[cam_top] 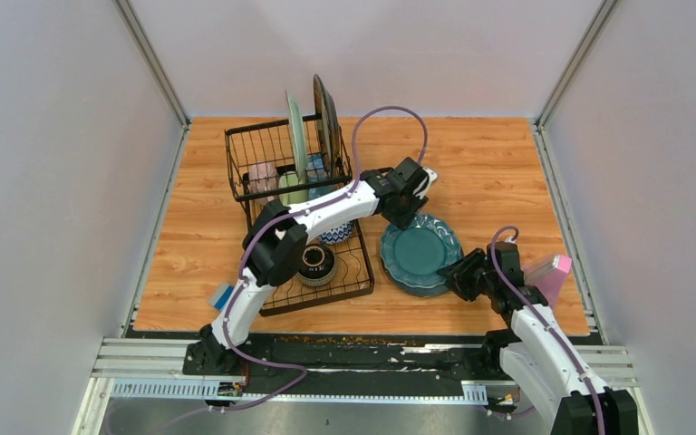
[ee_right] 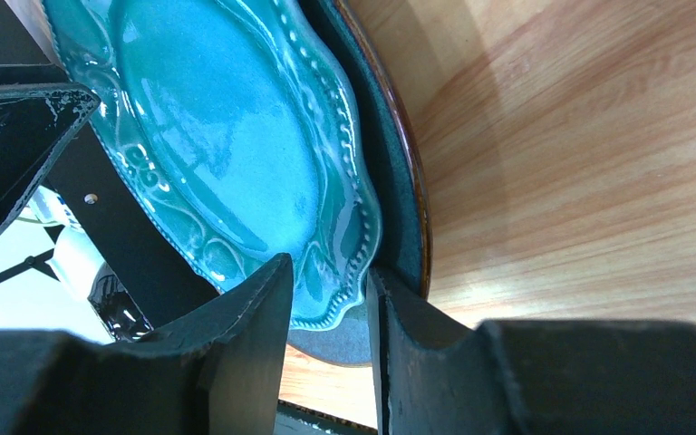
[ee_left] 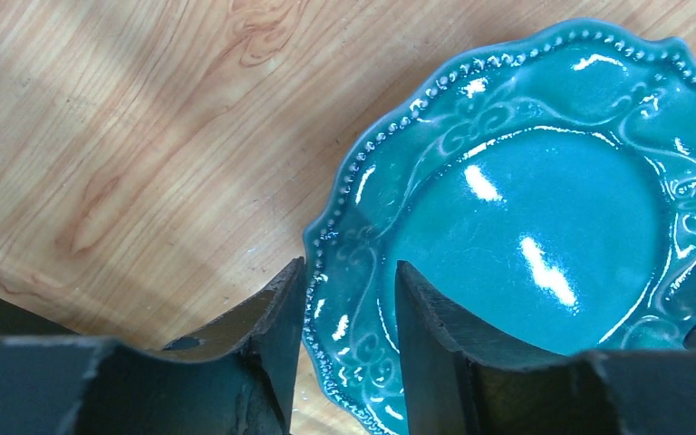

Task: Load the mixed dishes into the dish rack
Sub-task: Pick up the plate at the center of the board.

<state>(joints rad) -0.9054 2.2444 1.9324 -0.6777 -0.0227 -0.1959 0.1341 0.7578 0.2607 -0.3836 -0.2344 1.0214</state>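
Here the teal scalloped ceramic plate (cam_top: 420, 252) sits just right of the black wire dish rack (cam_top: 252, 156); right tool (ee_right: 328, 272) straddles its near rim, left tool (ee_left: 349, 272) straddles the far rim, grip unclear.

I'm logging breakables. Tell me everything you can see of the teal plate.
The teal plate is round, glossy glazed ceramic with a scalloped, beaded rim and embossed scrolls; no damage shows. It lies face up right of the rack, atop a darker plate. The right end effector straddles its near rim; the left end effector straddles the far rim.
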